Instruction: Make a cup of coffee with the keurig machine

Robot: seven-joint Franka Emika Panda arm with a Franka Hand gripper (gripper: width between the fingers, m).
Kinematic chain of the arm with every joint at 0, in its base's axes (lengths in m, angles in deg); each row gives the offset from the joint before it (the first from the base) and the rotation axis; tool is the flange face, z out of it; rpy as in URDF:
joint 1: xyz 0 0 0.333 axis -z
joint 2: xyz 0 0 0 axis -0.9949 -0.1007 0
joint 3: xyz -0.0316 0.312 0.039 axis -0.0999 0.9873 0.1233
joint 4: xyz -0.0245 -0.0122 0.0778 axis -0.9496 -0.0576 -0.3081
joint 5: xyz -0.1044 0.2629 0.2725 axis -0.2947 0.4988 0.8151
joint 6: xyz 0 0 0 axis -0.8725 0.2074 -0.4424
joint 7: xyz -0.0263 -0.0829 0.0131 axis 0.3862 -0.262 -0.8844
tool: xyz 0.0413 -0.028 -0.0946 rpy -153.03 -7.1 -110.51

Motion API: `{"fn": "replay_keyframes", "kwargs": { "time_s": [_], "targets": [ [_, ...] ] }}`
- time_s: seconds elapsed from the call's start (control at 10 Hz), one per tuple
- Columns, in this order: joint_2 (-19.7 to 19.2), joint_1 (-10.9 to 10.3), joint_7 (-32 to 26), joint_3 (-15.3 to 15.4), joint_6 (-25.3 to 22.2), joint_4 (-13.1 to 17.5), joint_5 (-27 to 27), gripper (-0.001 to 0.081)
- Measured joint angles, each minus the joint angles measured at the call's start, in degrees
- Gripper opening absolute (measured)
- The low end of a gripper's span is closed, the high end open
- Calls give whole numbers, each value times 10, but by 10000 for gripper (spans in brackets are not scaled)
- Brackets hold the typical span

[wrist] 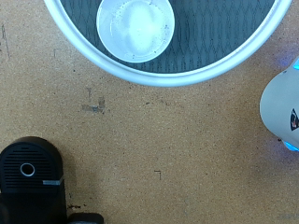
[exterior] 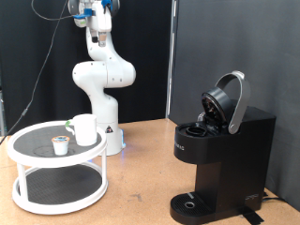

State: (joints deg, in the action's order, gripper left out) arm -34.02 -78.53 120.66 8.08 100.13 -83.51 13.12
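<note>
High at the exterior view's top, the gripper [exterior: 94, 11] holds nothing visible, finger spread indiscernible, with the cup [exterior: 84, 129] on the white stand [exterior: 28, 173] at nine o'clock from the open-lidded keurig machine [exterior: 220, 159].

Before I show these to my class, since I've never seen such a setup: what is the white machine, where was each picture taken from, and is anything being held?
The white machine is a robot arm, standing on a brown table. The exterior view comes from a camera off the arm. It shows a round white two-level stand carrying a white cup and a small white pod. On that view's right stands the black keurig machine, its domed lid raised.

The wrist view comes from a camera on the arm's hand, looking straight down. It shows the cup from above, the stand's rim, and the keurig machine's drip tray. The fingers do not show there, so nothing is seen held.
</note>
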Motion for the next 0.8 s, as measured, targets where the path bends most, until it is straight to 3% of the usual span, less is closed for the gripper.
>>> {"fn": "replay_keyframes", "kwargs": {
  "time_s": [0.2, 0.5, 0.8],
  "targets": [
    [1, 3, -19, -13, 4, -1, -11, 808],
    [-10, 17, -43, -58, 22, 1, -44, 808],
    [-44, 21, -72, -105, 38, 29, -54, 808]
  ]
}}
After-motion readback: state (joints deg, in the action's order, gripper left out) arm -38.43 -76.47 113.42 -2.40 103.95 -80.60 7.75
